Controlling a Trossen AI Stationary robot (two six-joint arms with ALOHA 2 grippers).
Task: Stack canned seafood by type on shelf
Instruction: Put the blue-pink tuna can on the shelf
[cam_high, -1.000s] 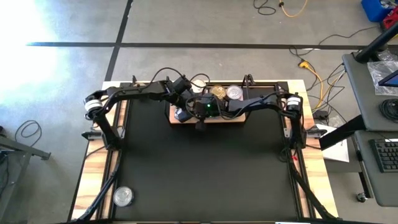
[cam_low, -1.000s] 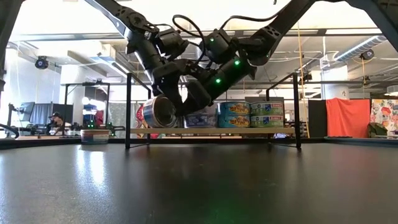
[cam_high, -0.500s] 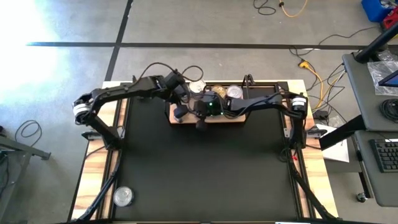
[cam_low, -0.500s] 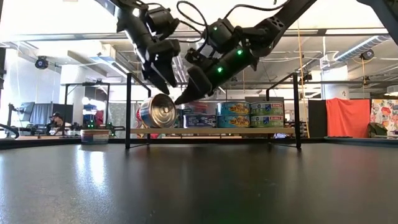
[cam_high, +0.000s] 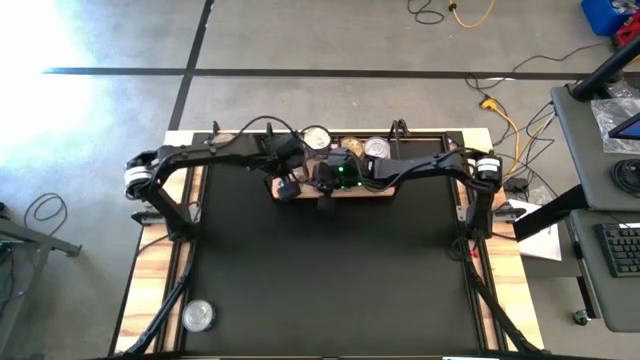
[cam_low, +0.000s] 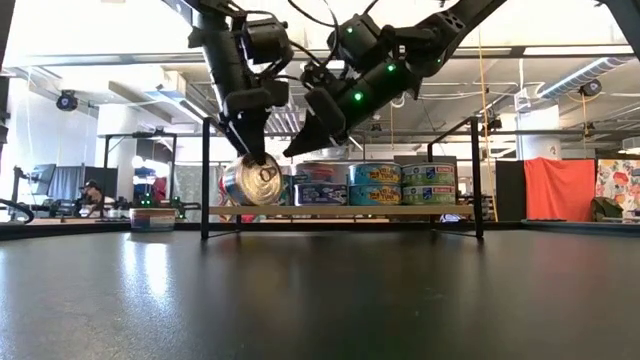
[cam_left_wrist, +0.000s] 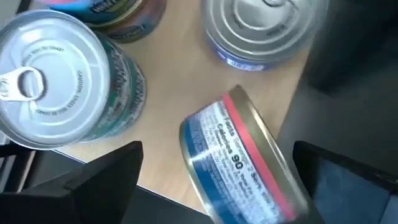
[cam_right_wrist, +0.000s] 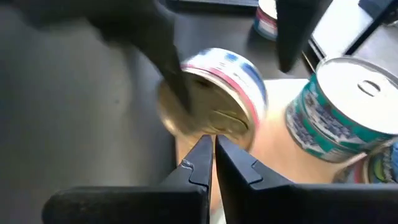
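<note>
The left gripper (cam_low: 250, 140) hangs over the left end of the shelf (cam_low: 340, 211) with its fingers (cam_left_wrist: 93, 180) spread wide, gripping nothing. Directly below it, between those fingers, a tin (cam_left_wrist: 239, 158) with a blue, white and red label lies tipped on its side on the light wood. In the low view its ringed round end (cam_low: 252, 180) faces the camera, and the fingertips stand just above its rim; whether they touch it cannot be told. The right gripper (cam_low: 297, 150) is beside the left one, a little further along the shelf, its two fingers (cam_right_wrist: 205, 165) pressed together and empty. Its tips point down at the same tipped tin, whose gold end (cam_right_wrist: 208, 112) shows just ahead of them. Next to the tipped tin, on the side away from the shelf's end, a stack of teal-labelled tins (cam_left_wrist: 68, 81) stands upright with a silver pull-tab lid. More labelled tins (cam_low: 400, 183) stand stacked past the right gripper, toward the shelf's other end. Well away from both grippers, a single silver-topped tin (cam_high: 198, 316) sits near the table's front left corner (cam_high: 150, 300).
</note>
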